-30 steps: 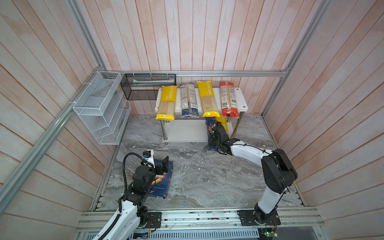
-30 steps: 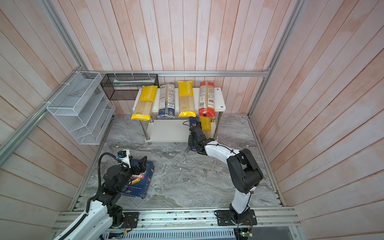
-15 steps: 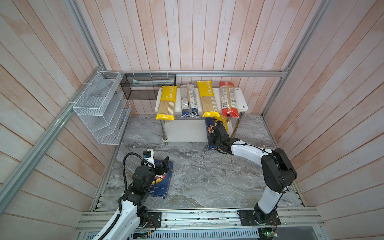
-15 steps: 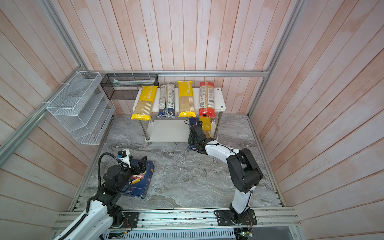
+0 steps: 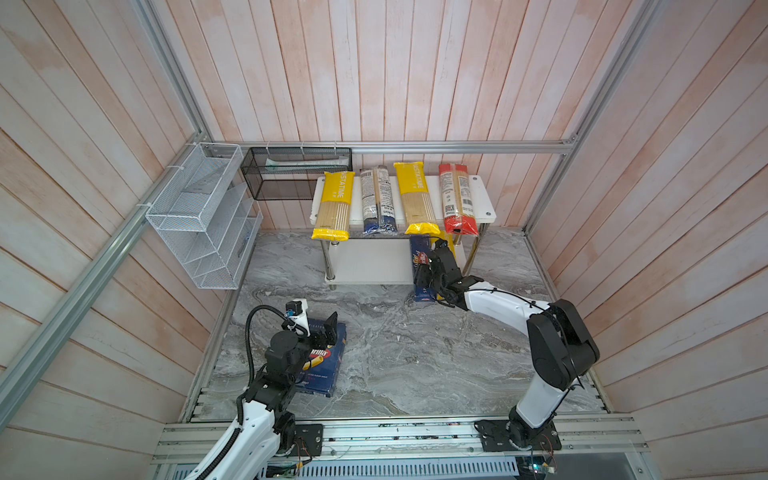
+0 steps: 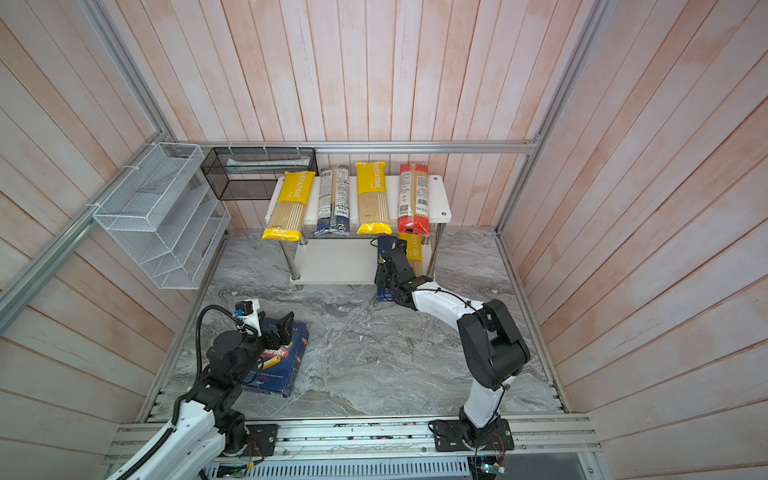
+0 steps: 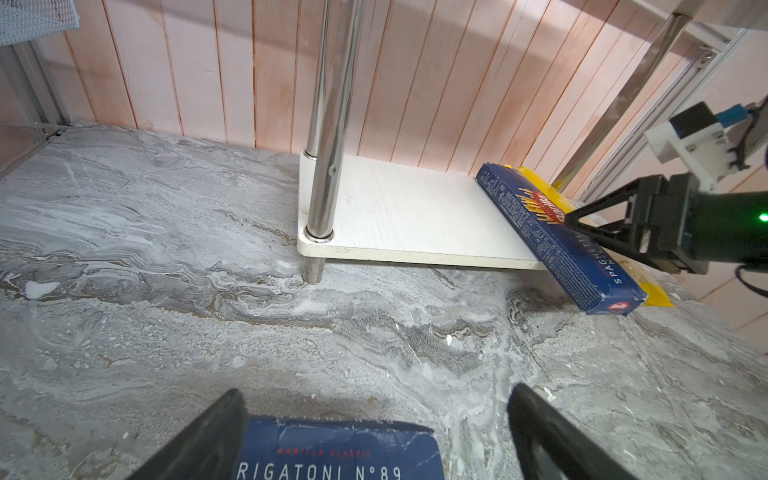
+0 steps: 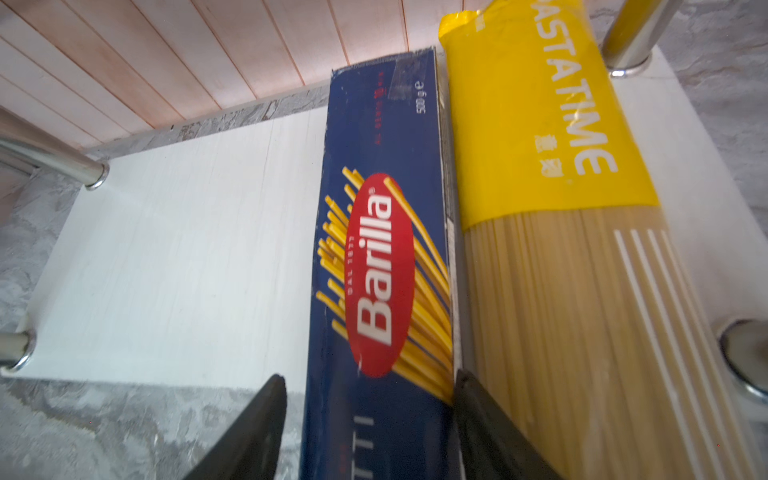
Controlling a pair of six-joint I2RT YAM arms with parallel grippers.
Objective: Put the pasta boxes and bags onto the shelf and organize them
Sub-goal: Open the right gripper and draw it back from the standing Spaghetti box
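Changed: the right gripper has spread its jaws off the spaghetti box; the arm has barely shifted.
Right gripper: roughly half open and gripping nothing. One finger stands clear of the box's side, and the other sits in the seam between the box and the lower yellow bag.
Spaghetti box: flat on the right part of the shelf lower board, just beside that bag, with its near end jutting past the board's near edge.
Left gripper: wide open, low over the far end of the rigatoni box, holding nothing.
Rigatoni box: flat on the marble floor, near left, well apart from the shelf.
Top board: four bags side by side, left yellow bag, blue-ended bag, middle yellow bag, red-ended bag.
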